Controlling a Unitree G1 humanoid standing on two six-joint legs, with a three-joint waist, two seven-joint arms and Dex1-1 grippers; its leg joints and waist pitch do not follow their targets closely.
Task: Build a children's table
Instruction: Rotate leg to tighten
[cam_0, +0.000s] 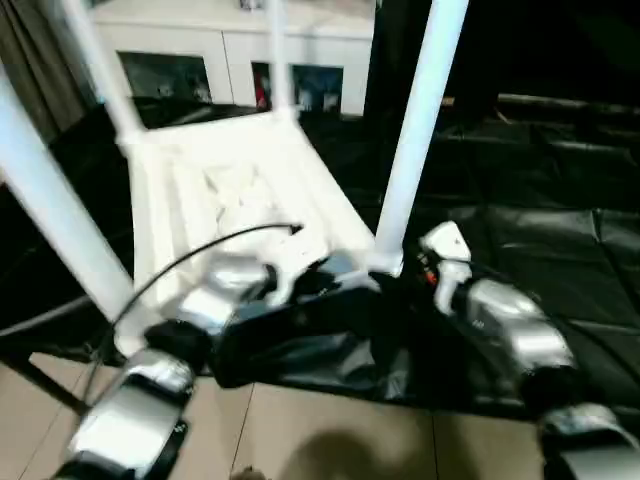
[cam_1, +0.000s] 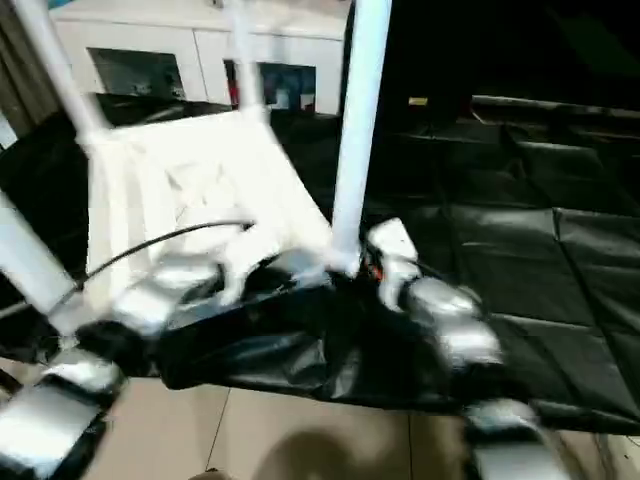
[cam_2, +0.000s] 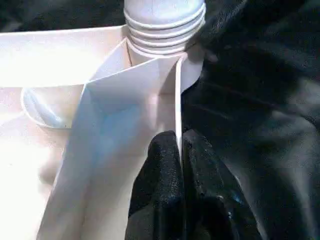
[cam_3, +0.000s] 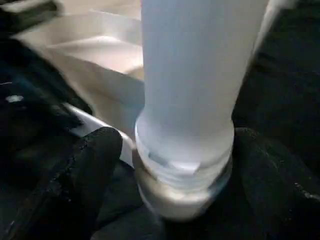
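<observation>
Holding the children's table (cam_0: 230, 200) upside down on the black table (cam_0: 540, 240), my left gripper (cam_2: 179, 165) pinches its rim rib; at three o'clock, my right gripper (cam_3: 170, 175) brackets the upright leg (cam_0: 415, 130), jaws apart, nearest.

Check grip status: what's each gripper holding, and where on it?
Left gripper pinches a thin rib or wall of the upside-down table top near a corner socket. Right gripper straddles the leg at its threaded base, fingers apart.
</observation>
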